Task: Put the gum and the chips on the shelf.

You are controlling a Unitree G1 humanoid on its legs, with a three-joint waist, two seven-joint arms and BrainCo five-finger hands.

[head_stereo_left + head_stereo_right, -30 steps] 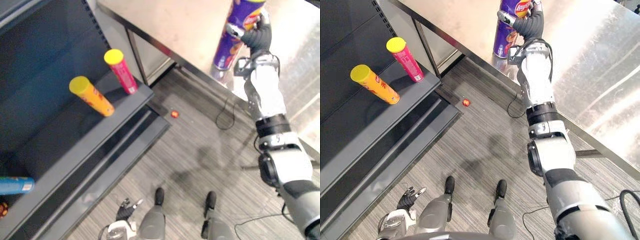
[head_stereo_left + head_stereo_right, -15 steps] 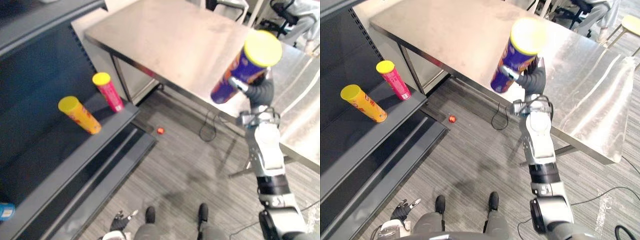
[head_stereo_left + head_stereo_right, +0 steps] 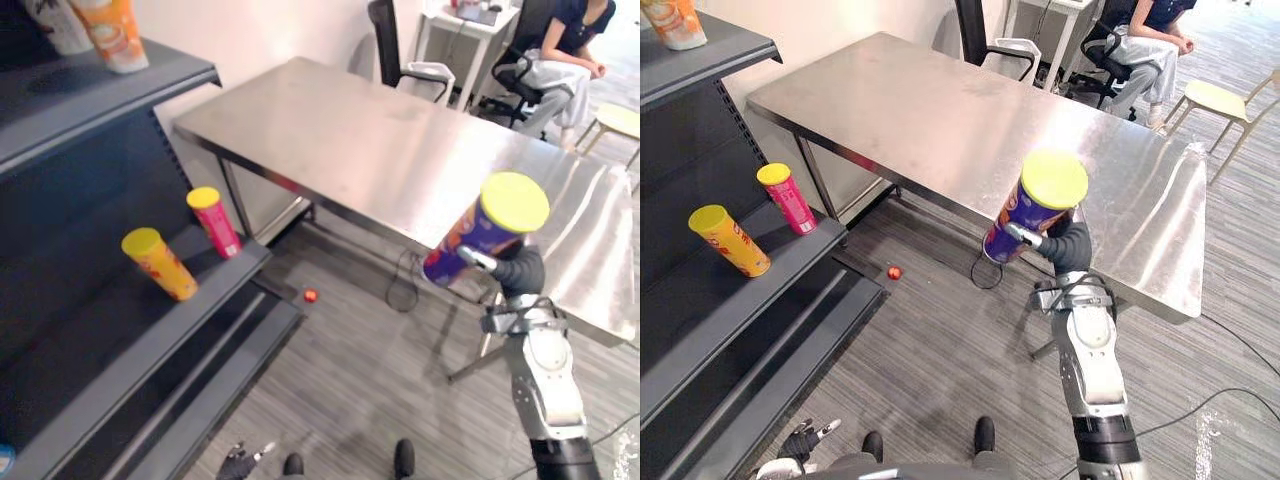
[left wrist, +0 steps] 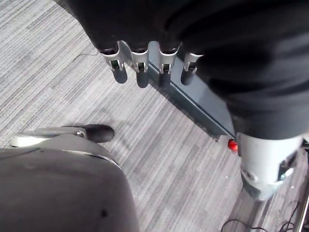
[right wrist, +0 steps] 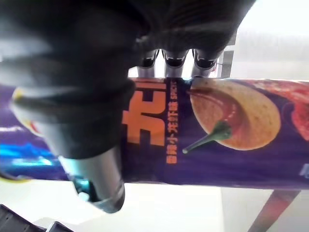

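Observation:
A purple chips can (image 3: 478,238) with a yellow lid is held tilted in the air, in front of the steel table's near edge. My right hand (image 3: 521,272) is shut on it; in the right wrist view its fingers (image 5: 166,58) and thumb (image 5: 99,181) wrap the can (image 5: 227,140). A dark grey shelf (image 3: 150,340) stands at the left, well apart from the can. A small red thing (image 3: 310,296) lies on the floor by the shelf's foot. My left hand (image 3: 800,440) hangs low at the bottom edge, its fingers (image 4: 140,72) straight and holding nothing.
A yellow can (image 3: 158,263) and a pink can (image 3: 214,221), both yellow-lidded, stand on the shelf's middle board. An orange packet (image 3: 113,30) sits on the top board. The steel table (image 3: 360,140) fills the middle. A person (image 3: 560,55) sits on a chair behind it, beside a yellow stool (image 3: 618,120).
The whole picture has shifted as the camera tipped up. My right hand has carried the purple can off the table, out past its near edge, still shut on it.

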